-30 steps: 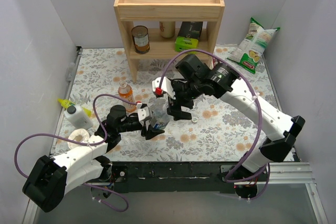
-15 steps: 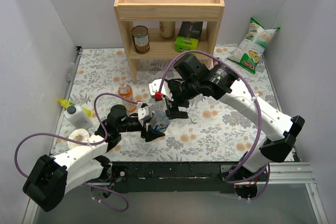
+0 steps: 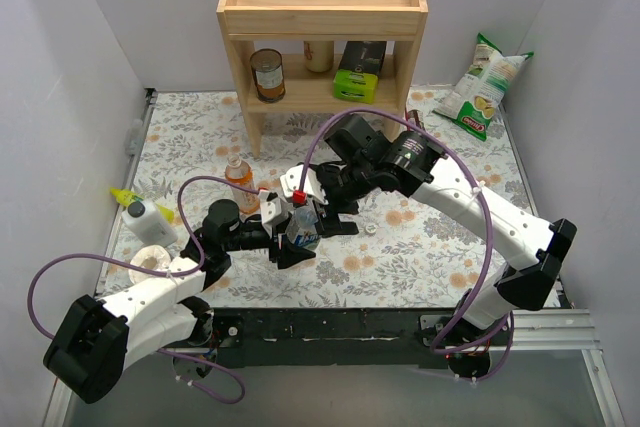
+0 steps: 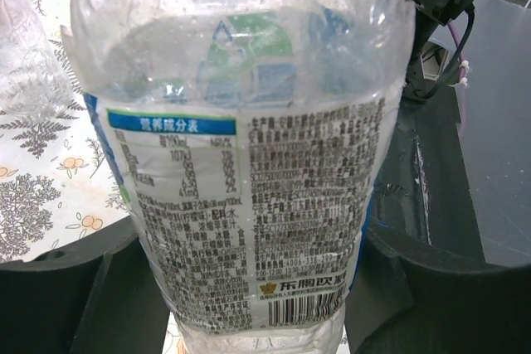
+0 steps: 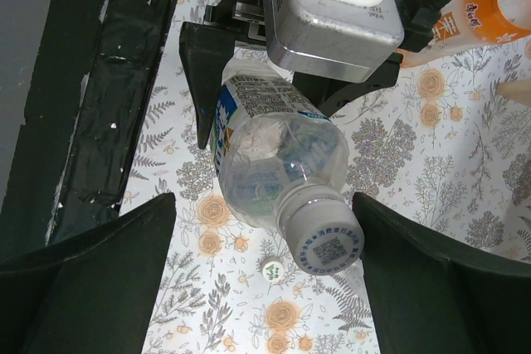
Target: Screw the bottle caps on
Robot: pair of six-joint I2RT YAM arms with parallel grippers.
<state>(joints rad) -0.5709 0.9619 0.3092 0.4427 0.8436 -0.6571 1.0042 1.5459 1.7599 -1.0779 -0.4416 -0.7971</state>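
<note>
Far left, the white squeeze bottle [image 3: 150, 217], smooth-sided with a grey cap, rests on the floral-print tabletop [image 3: 430, 247]. Moving across, the orange bottle [image 3: 240, 175] stands upright, its label bright on smooth plastic. Next to it, the left fingers [image 4: 66, 288], matte black, are partly closed and clamped on the labelled bottle [image 3: 303, 232]. They grip its crinkly clear body low down, over the printed wrap with its dense small text, barcode and blue-and-white band. The bottle leans off the vertical, neck towards the right arm. On that neck sits a white cap [image 5: 321, 236], round and flat-topped, with a square printed code on its face. And here are the right fingers [image 5: 91, 288], spread wide, one broad dark finger on either side of the cap. As far as the wrist view shows, they touch neither cap nor bottle and hold nothing. Just past the bottle's mouth, a loose cap [image 5: 272, 269] lies on the tabletop, a tiny white disc. Far right, a crinkled snack bag [image 3: 482, 87] leans by the wall.
</note>
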